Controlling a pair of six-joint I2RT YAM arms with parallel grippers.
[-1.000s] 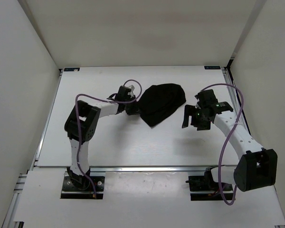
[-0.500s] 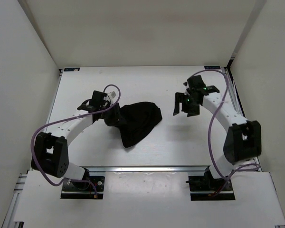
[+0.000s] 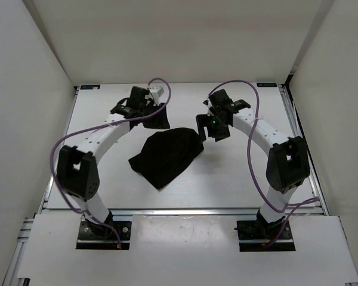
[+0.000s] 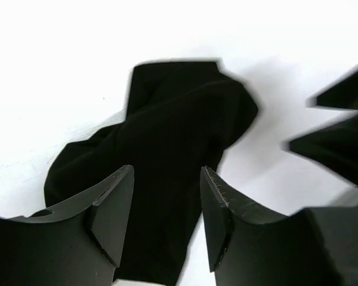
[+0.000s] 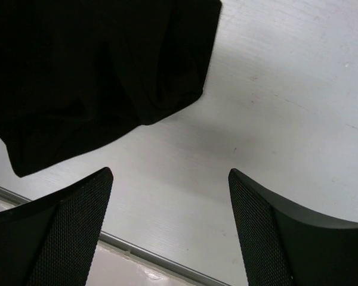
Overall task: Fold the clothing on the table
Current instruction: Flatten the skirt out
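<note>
Clothing [image 3: 167, 156] lies bunched on your counter [image 3: 238, 185]; folding looks unfinished. Left jaws and right jaws open, gripping nothing.

Bare table [image 3: 238, 185] runs left, right and near of the clothing [image 3: 166, 156], while the left gripper [image 3: 158, 120] and right gripper [image 3: 209, 130] crowd its far edge, with a gap between them.

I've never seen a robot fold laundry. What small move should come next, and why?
Probably lower the right tool onto the corner of the cloth beside it and close. Both tools stand open and empty, the left tool just past the cloth's far edge, and the cloth lies bunched on the table, so a corner likely must be gripped and pulled out flat first.
</note>
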